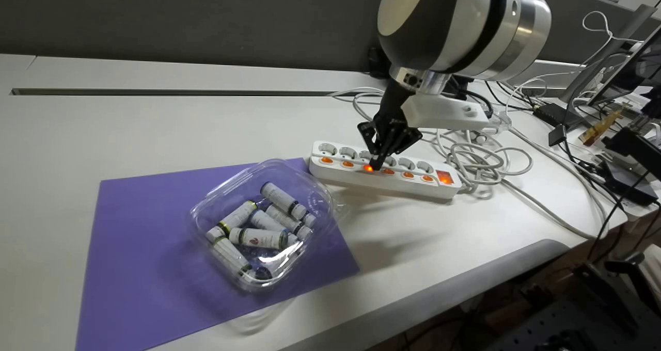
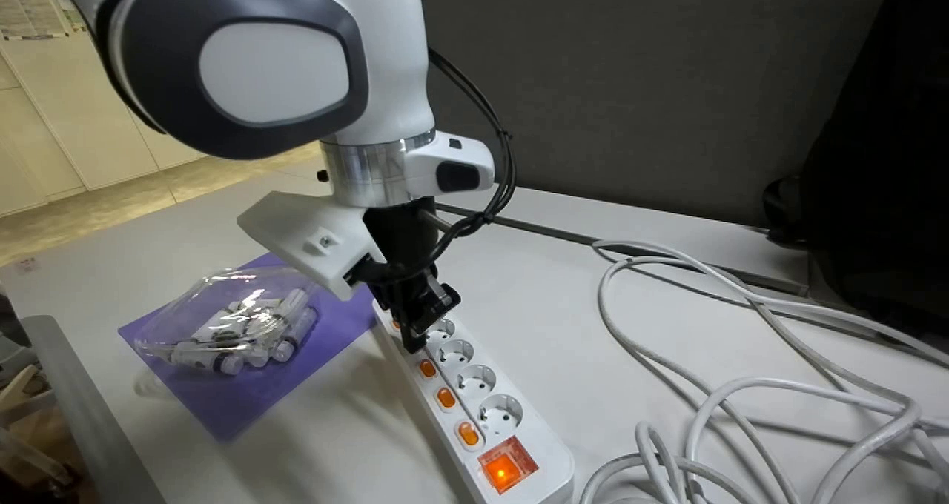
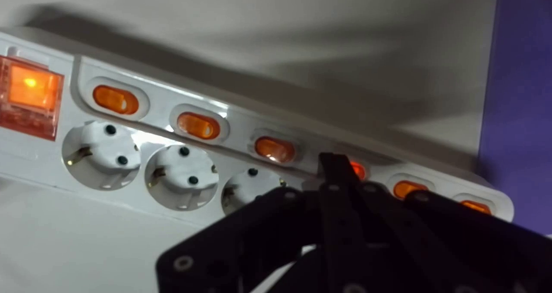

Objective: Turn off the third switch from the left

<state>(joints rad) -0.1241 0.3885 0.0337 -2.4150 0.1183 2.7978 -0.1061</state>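
One clenched claw (image 1: pixel 376 164) sits at 2 o'clock of the lit third switch (image 1: pixel 367 168) in an exterior view. Around the strip (image 1: pixel 384 182): bare desk (image 1: pixel 444 227) to its edge (image 1: pixel 444 295) at 5, sheet (image 1: pixel 134 248) at 8, cables (image 1: pixel 459 156) at 3.

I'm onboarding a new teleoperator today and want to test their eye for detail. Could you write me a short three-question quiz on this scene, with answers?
1. Multiple choice: what colour is the sheet under the clear container?
A) Green
B) Purple
C) Yellow

2. True or false: the fingers are reaching into the clear container.

3. Short answer: on the white power strip, with the large lit switch at its right end, which of the small orange switches, counted from the left, glows?

Key:
1. B.
2. False; the fingers are at the white power strip.
3. The third switch.
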